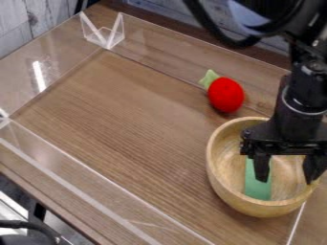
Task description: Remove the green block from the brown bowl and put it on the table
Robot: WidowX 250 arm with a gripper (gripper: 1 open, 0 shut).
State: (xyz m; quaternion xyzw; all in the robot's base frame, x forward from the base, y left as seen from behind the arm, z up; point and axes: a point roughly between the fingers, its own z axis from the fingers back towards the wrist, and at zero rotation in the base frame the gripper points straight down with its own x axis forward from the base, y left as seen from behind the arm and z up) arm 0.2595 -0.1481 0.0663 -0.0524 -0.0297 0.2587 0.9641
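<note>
The green block (257, 186) lies slanted inside the brown bowl (225, 182) at the table's right front. My gripper (286, 172) hangs straight down over the bowl's right half, open wide. Its left finger (257, 163) comes down in front of the block's upper end; whether it touches the block I cannot tell. The right finger stands near the bowl's right rim. Nothing is held between the fingers. The wood-grain table (128, 115) stretches out to the left.
A red ball (227, 92) with a small green piece (207, 77) joined to it lies just behind the bowl. Low clear acrylic walls (52, 163) edge the table, and a clear folded stand (102, 31) sits at the back left.
</note>
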